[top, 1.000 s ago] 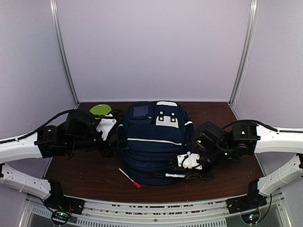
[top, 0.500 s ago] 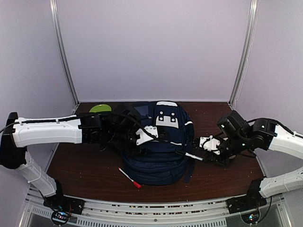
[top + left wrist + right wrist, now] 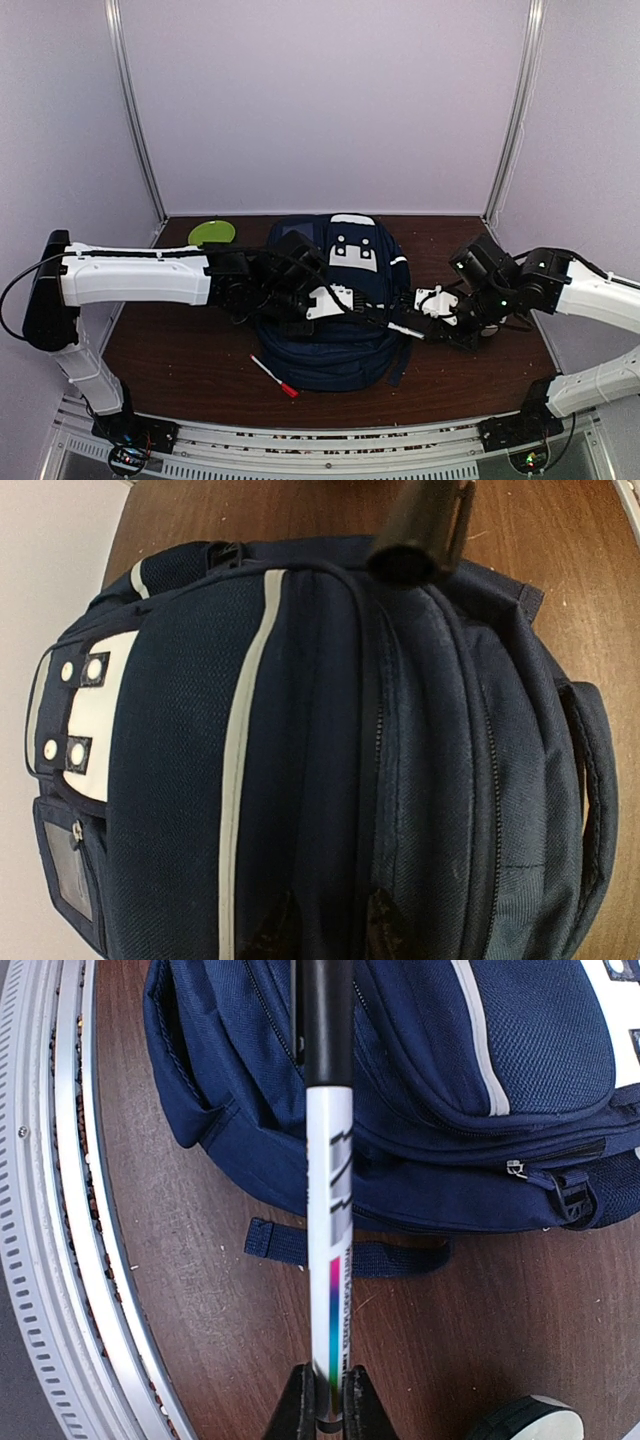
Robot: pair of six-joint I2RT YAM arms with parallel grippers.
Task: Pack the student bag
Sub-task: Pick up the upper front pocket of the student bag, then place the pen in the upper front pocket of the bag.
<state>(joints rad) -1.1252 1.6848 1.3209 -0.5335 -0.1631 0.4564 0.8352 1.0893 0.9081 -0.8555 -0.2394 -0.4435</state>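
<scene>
**Desk:** Where is the student bag?

**Operator:** I see the student bag (image 3: 335, 355) lying flat in the middle of the bench (image 3: 180, 360). Its front faces up and the white buckle patch (image 3: 353, 252) sits toward the far edge. One loose strap (image 3: 350, 1255) trails onto the wood on my right side.

**Desk:** And the left hand?

**Operator:** My left arm reaches across the top of the bag. In the wrist view the left hand (image 3: 328, 930) is down on the navy fabric beside a zip line, with its fingers (image 3: 270, 930) a little apart. The tips show only just inside the frame edge, so I cannot tell whether they pinch a fold or only rest there.

**Desk:** The right?

**Operator:** The right hand (image 3: 322, 1400) is clamped on the tail of a marker (image 3: 330, 1210) with a white barrel and a black cap. I hold it level just beside the bag, with the cap (image 3: 415, 530) over the bag's right edge near the zip.

**Desk:** Anything else out there?

**Operator:** A green disc (image 3: 212, 232) lies at the far left of the bench, apart from the bag. A thin white stick with a red end (image 3: 275, 377) lies near the bag's near-left corner.
</scene>
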